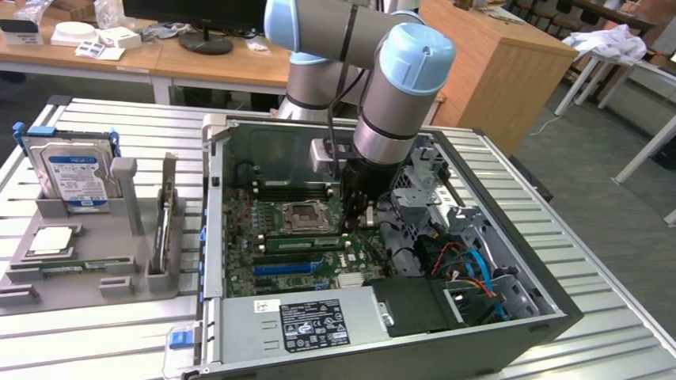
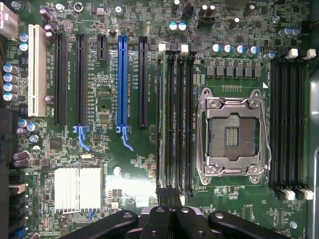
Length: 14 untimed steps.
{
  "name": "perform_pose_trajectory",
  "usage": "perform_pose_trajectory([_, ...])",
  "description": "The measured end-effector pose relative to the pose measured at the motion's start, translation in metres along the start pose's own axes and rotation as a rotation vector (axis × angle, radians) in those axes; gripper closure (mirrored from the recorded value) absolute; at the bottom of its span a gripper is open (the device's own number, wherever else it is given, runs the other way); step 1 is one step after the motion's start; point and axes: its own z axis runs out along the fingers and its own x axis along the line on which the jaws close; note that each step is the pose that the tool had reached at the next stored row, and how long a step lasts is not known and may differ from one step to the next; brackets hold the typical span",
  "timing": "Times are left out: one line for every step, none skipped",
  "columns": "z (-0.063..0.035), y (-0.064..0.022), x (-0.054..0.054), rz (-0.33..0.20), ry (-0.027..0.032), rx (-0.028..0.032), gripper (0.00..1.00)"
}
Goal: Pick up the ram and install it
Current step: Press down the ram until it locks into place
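One ram (image 2: 160, 119) stands edge-on in its slot, beneath the gripper (image 2: 172, 209).

Arm (image 1: 396, 87): thick grey metal tubes, light blue plastic caps on round joints. Thin black cable runs along grey lower tube. Small grey box (image 1: 324, 155) fixed at wrist side. Below wrist, black claw (image 1: 357, 212), narrow, dark body. In wrist view claw (image 2: 172, 219) shows black link bars with round silver screws at pivots, two bars spreading outward, two near middle.
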Motion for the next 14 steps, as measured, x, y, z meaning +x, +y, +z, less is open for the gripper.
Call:
perform_pose_trajectory([0.0, 0.0, 0.0, 0.0, 0.0002, -0.0001, 0.89])
perform_pose_trajectory([0.0, 0.0, 0.0, 0.0, 0.0003, -0.0001, 0.89])
perform_pose_trajectory([0.0001, 0.0, 0.0, 0.0, 0.0002, -0.0001, 0.89])
perform_pose_trajectory([0.0002, 0.0, 0.0, 0.0, -0.0001, 0.0, 0.89])
perform_pose_trajectory([0.0003, 0.0, 0.0, 0.0, -0.0001, 0.0, 0.89])
perform_pose_trajectory([0.0013, 0.0, 0.0, 0.0, -0.0007, 0.0002, 0.89])
perform_pose_trajectory([0.0018, 0.0, 0.0, 0.0, -0.0005, 0.0001, 0.89])
perform_pose_trajectory([0.0022, 0.0, 0.0001, 0.0, -0.0002, 0.0001, 0.89])
perform_pose_trajectory([0.0024, 0.0, 0.0002, 0.0, -0.0001, 0.0, 0.89])
perform_pose_trajectory([0.0027, 0.0, 0.0002, 0.0, -0.0001, 0.0, 0.89])
perform_pose_trajectory([0.0032, 0.0, 0.0002, 0.0, -0.0003, 0.0001, 0.89])
perform_pose_trajectory([0.0036, 0.0, 0.0002, 0.0, -0.0003, 0.0001, 0.89])
perform_pose_trajectory([0.0041, 0.0, 0.0003, 0.0, -0.0003, 0.0, 0.89])
perform_pose_trajectory([0.0045, 0.0, 0.0004, 0.0, -0.0002, 0.0, 0.89])
